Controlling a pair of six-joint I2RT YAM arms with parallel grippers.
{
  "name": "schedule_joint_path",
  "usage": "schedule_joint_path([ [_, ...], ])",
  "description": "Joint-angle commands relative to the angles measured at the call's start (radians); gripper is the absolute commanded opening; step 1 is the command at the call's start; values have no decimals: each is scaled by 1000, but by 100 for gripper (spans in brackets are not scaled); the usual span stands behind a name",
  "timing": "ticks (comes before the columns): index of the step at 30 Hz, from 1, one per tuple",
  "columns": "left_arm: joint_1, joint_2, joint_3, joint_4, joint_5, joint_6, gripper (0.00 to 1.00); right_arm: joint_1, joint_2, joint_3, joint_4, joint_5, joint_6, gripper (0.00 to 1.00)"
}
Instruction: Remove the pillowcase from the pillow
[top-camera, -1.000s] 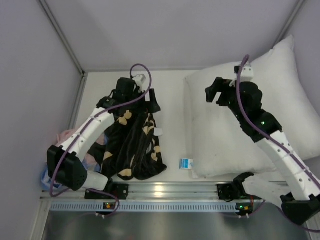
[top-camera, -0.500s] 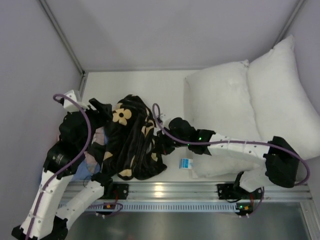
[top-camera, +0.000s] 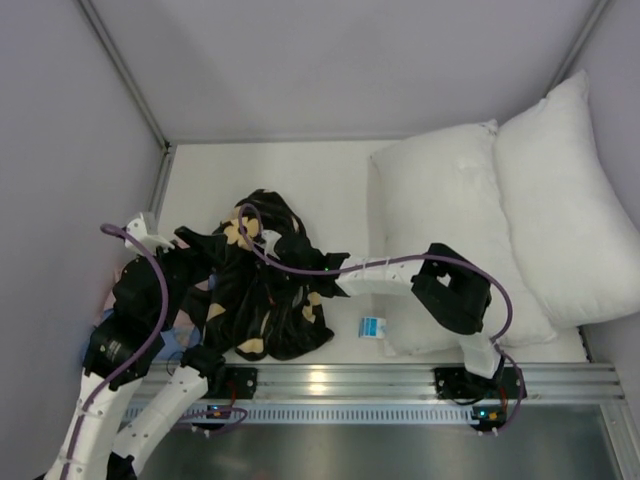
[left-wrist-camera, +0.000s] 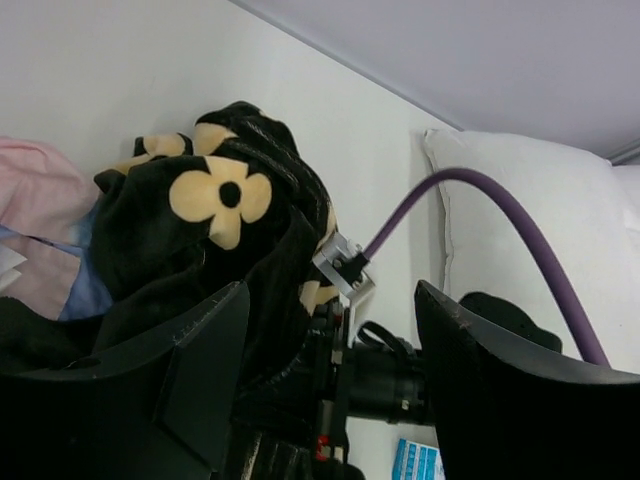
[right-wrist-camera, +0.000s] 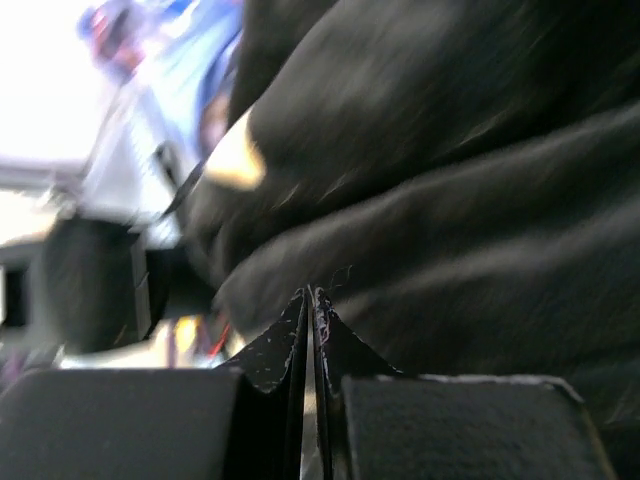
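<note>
When seen from the top external camera, the pillowcase (top-camera: 255, 320) lies as a crumpled black heap on the counter (top-camera: 330, 190), left of the pillow (top-camera: 450, 220) and apart from it. A blue-and-white label tag (top-camera: 373, 327) sits at the pillow's near left corner. A second pillow (top-camera: 565, 190) leans at the far right. The left fingers (top-camera: 200, 243) sit at the heap's left edge. The right arm reaches across the counter, and the right fingers (top-camera: 298, 288) are sunk into the heap's middle.

From the left wrist camera, the left fingers stand wide apart with nothing held. Between them appear the flower-printed pillowcase, the right arm's wrist and its purple cable (left-wrist-camera: 500, 215). A pink cloth (left-wrist-camera: 40, 190) lies at the left.

From the right wrist camera, the right fingers (right-wrist-camera: 312, 305) are pressed together against blurred black fabric. It cannot be told whether they pinch any of it.
</note>
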Motion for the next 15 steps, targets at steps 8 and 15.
schedule_joint_path([
  [8, -1, 24, -32, 9, 62, -41, 72, -82, 80, 90, -378, 442, -90, 0],
  [15, -1, 27, -33, 11, 64, -46, 73, -196, 78, 83, -513, 563, -116, 0],
])
